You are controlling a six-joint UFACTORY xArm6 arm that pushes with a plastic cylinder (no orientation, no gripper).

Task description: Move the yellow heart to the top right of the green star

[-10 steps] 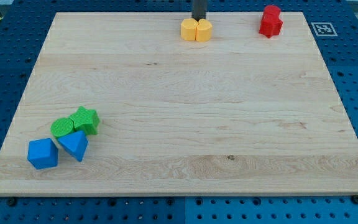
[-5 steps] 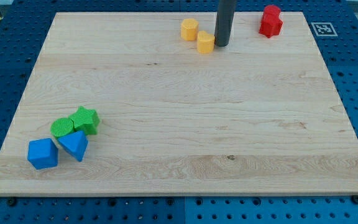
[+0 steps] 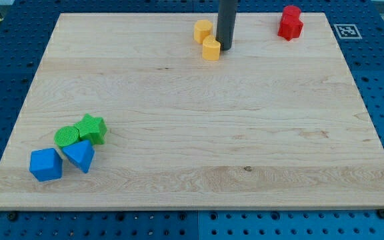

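Two yellow blocks sit near the view's top centre. The lower one (image 3: 211, 48) looks like the yellow heart, and the upper one (image 3: 203, 31) is just up and left of it. My tip (image 3: 225, 48) stands against the lower yellow block's right side. The green star (image 3: 92, 128) lies far off at the view's lower left, on the wooden board (image 3: 199, 120).
A green round block (image 3: 66, 137) touches the star's lower left. A blue triangular block (image 3: 79, 155) and a blue cube (image 3: 45, 165) lie just below them. A red block (image 3: 290, 22) sits at the view's top right.
My tip came down from the top edge, passed to the right of the yellow pair, then moved left. The right-hand yellow block has slid down and left, apart from the other.
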